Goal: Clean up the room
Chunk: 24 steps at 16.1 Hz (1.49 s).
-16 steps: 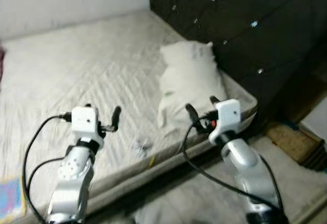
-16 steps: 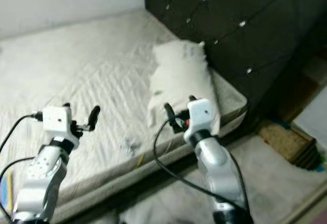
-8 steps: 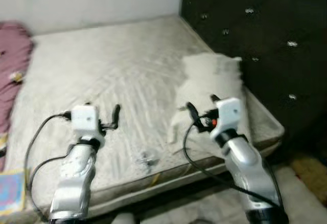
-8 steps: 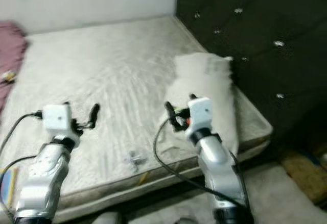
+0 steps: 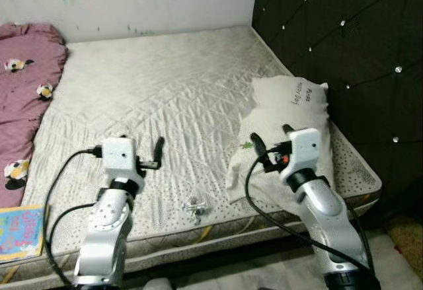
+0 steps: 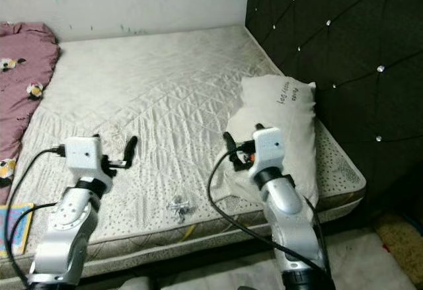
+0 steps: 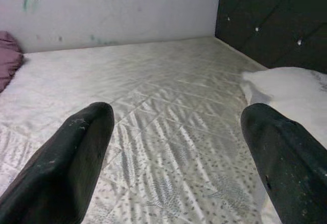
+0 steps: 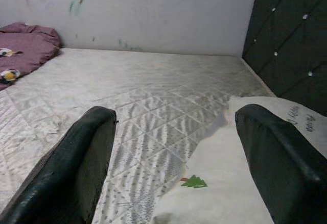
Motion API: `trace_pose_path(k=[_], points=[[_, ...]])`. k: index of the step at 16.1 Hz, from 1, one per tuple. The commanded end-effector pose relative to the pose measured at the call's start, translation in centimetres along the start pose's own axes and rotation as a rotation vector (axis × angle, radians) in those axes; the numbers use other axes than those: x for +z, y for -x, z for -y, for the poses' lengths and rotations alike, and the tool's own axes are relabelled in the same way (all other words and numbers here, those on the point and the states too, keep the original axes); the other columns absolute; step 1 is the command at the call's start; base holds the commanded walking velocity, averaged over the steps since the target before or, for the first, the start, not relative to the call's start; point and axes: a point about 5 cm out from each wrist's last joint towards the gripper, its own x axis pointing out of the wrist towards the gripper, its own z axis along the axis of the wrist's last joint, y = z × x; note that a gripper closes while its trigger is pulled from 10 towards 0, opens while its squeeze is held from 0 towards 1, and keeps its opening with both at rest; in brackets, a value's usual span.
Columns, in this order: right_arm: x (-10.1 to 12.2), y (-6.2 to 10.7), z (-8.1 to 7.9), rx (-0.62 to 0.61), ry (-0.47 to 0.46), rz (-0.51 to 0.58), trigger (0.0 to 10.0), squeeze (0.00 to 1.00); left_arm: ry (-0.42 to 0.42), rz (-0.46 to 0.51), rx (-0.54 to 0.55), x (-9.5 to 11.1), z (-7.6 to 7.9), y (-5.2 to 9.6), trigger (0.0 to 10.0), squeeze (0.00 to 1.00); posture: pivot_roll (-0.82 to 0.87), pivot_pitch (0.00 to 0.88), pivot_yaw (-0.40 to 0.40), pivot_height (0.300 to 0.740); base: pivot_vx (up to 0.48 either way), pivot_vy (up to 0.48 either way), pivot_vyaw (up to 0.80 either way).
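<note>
Left gripper (image 5: 142,150) raised over bare quilted mattress (image 5: 165,85), fingers spread wide, empty | right gripper (image 5: 269,143) above white pillow (image 5: 291,115) by dark tufted headboard (image 5: 344,32), likewise wide | small crumpled wrapper (image 5: 195,209) near mattress edge | maroon blanket (image 5: 26,72) at left

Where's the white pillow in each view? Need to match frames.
Left eye view: pillow, right of centre, against the dark headboard.
Right eye view: pillow, right of centre, behind the right gripper.
Left wrist view: pillow at the right edge.
Right wrist view: pillow, lower right, green tree print.
Shared landmark: the studded headboard.
</note>
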Motion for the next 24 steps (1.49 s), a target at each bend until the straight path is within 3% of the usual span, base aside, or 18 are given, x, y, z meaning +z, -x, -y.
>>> trace_pose_path(k=[1, 7, 8, 13, 16, 18, 21, 24], points=[[0.3, -0.2, -0.1, -0.004, -0.005, 0.015, 10.0, 0.00, -0.002, -0.014, 0.018, 0.0, -0.5, -0.1, 10.0, 0.00, 0.01, 0.000, -0.008, 0.740, 0.000, 0.480, 0.00], [0.4, -0.3, 0.0, -0.021, -0.028, 0.022, 10.0, 0.00, -0.007, 0.024, 0.006, 0.4, -0.5, -0.2, 10.0, 0.00, 0.01, 0.000, -0.007, 0.740, 0.000, 0.480, 0.00], [0.5, -0.4, 0.1, -0.033, -0.044, 0.027, 10.0, 0.00, -0.046, 0.043, 0.005, 0.7, -0.6, -0.3, 10.0, 0.00, 0.01, 0.000, -0.008, 0.740, 0.000, 0.000, 0.00], [0.7, -0.6, 0.3, -0.047, -0.020, 0.047, 10.0, 0.00, -0.066, 0.062, -0.001, 1.4, -0.8, -0.5, 10.0, 0.00, 0.03, 0.000, -0.014, 0.740, 0.000, 0.000, 0.37], [0.8, -0.8, 0.3, -0.061, -0.030, 0.054, 10.0, 0.00, -0.054, 0.039, 0.009, 0.8, -0.9, -0.1, 10.0, 0.00, 0.03, 0.000, -0.007, 0.740, 0.000, 0.000, 0.54], [0.8, -0.5, 1.1, -0.130, -0.040, 0.058, 10.0, 0.00, -0.052, 0.009, 0.039, 0.2, -0.5, 0.4, 10.0, 0.00, 0.02, 0.000, -0.005, 0.740, 0.000, 0.000, 0.00], [0.6, -0.4, 1.7, -0.169, -0.045, 0.049, 10.0, 0.00, -0.089, 0.002, 0.027, 0.1, -0.4, 0.5, 10.0, 0.00, 0.02, 0.000, 0.000, 0.740, 0.000, 0.000, 0.00], [0.4, -0.4, 1.9, -0.190, -0.064, 0.038, 10.0, 0.00, -0.071, 0.010, 0.005, 0.0, -0.4, 0.5, 10.0, 0.00, 0.02, 0.000, 0.003, 0.740, 0.000, 0.000, -0.14]])
